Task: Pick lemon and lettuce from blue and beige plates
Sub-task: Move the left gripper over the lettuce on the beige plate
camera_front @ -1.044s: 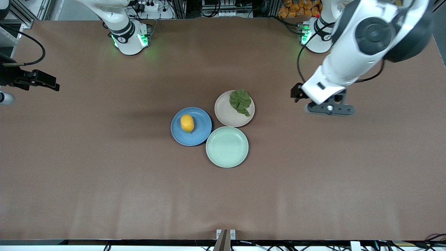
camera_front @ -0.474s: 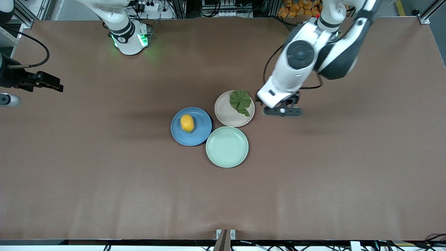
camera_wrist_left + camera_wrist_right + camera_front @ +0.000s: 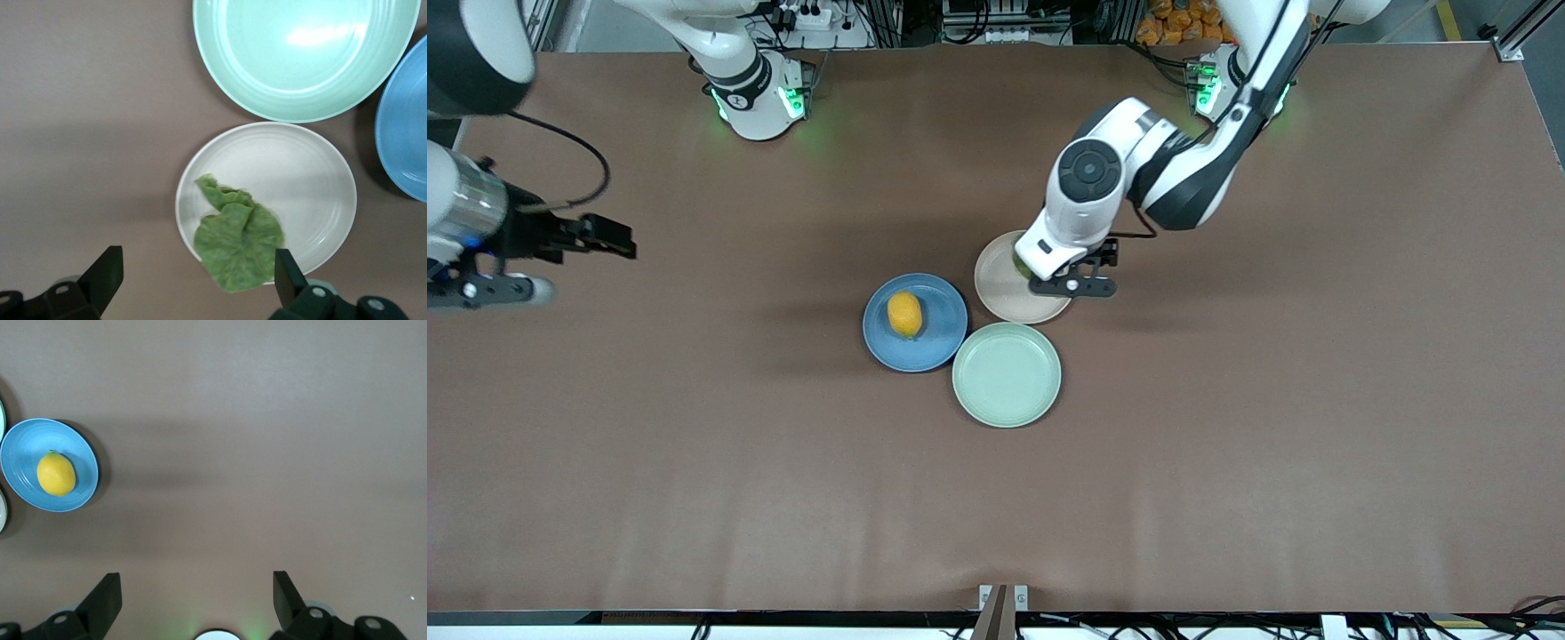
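Altogether three touching plates: blue plate (image 3: pixel 915 322) with one lemon (image 3: pixel 905 314), beige plate (image 3: pixel 1005 283) with one lettuce (image 3: pixel 238 245), mint plate (image 3: pixel 1007 374); left hand (image 3: pixel 193 275) spread over lettuce, right hand (image 3: pixel 193 595) spread over bare counter (image 3: pixel 1227 427) near its edge.

- lemon (image 3: pixel 905 314) — yellow-orange, plain
- blue plate (image 3: pixel 937 342) under it — medium blue
- lettuce (image 3: pixel 239 245) — green
- beige plate (image 3: pixel 307 177) under it — pale beige
- mint-green plate (image 3: pixel 1007 375) — pale green
- table (image 3: pixel 694 462) — brown

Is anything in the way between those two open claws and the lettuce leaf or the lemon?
Nothing visible. The left gripper, open, hangs over the beige plate with the lettuce uncovered between its fingers. The right gripper, open, is over bare table toward the right arm's end; only bare table lies between it and the lemon on the blue plate.
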